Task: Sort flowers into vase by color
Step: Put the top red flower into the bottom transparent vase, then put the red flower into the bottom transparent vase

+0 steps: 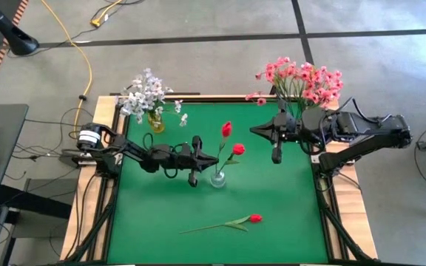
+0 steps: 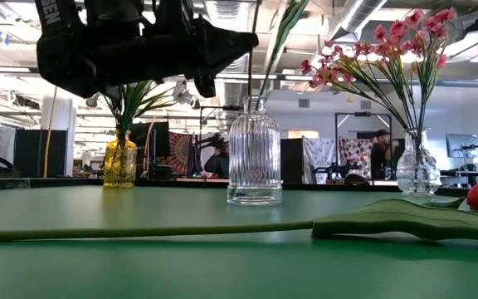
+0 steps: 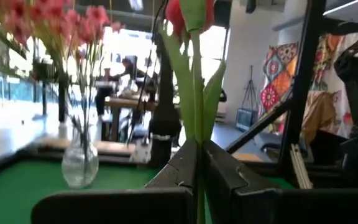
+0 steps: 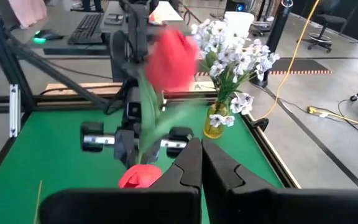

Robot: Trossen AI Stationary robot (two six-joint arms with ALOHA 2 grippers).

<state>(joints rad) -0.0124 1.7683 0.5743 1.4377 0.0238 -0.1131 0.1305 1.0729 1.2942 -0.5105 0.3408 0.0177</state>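
My left gripper (image 1: pixel 213 157) is at the table's middle, beside a clear ribbed vase (image 1: pixel 218 178), and is shut on the green stem of a red flower (image 3: pixel 188 12). Two red buds (image 1: pixel 226 129) (image 1: pixel 237 149) stand over that vase, and their stems run down into its neck (image 2: pixel 256 100). A third red flower (image 1: pixel 231 222) lies flat on the green mat near the front. My right gripper (image 1: pixel 255 131) hangs shut and empty, high above the mat's far right. The pink flowers (image 1: pixel 302 80) and the whitish flowers (image 1: pixel 146 94) stand in their own vases. My left gripper pinches the red flower's stem (image 3: pixel 197 152) between its two fingers (image 3: pixel 182 168), below the leaves and bud. The fingers come nearly level from the table's left and lie across the stem. The stem stands upright, and its lower end runs down toward the ribbed vase.
A yellow vase (image 1: pixel 155 123) with the whitish flowers stands at the far left corner. A round clear vase (image 2: pixel 418 170) with the pink flowers stands at the far right. The green mat (image 1: pixel 161 214) is bare in front, except for the lying flower.
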